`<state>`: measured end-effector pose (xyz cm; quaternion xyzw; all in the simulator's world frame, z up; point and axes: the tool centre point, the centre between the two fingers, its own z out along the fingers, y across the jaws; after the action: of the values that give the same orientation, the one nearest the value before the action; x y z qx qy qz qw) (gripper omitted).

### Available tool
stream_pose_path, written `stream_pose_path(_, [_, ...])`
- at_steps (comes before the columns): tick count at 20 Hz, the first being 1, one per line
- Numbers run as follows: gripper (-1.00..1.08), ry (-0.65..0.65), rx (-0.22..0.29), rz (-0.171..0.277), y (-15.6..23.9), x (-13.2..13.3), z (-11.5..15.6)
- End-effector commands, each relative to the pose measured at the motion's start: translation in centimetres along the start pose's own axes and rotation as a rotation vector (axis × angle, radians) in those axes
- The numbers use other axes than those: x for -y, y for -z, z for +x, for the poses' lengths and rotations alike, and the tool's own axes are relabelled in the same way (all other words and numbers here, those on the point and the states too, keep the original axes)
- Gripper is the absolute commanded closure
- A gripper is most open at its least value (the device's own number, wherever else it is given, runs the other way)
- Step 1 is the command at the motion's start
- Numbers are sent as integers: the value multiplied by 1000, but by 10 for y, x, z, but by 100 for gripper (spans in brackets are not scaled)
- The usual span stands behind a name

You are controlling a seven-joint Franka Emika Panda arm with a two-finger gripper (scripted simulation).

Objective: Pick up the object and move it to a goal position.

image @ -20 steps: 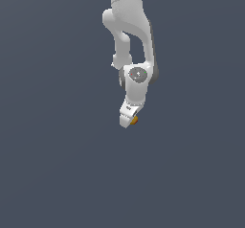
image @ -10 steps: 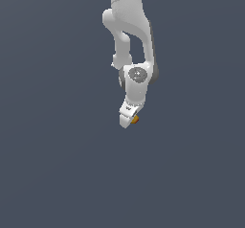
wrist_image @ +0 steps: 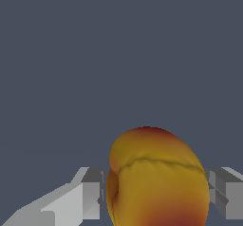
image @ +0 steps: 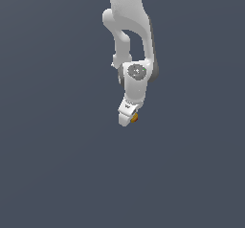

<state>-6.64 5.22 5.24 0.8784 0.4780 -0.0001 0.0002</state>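
Note:
The object (wrist_image: 156,177) is a creased yellow-orange peach-like fruit with red blotches. In the wrist view it fills the space between my two grey fingers (wrist_image: 90,196), which press on it from both sides. In the exterior view my white gripper (image: 127,118) points down near the middle of the picture, and only a small orange part of the object (image: 135,118) shows at its tip, on the exterior view's right side. The gripper is shut on the object. No goal marker shows in either view.
A plain dark grey surface (image: 57,174) fills both views around the arm. The white arm (image: 129,21) comes down from the top of the exterior view.

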Motion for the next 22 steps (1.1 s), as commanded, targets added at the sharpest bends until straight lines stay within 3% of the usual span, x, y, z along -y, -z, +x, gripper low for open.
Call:
stream_pose_path(1, [108,0,-1,-1,13,-4,-2])
stream_pose_path(8, [108,1,-1,-1,67,-21,-13])
stream_pose_path(22, [108,3,-4,1,214,-68,-40])
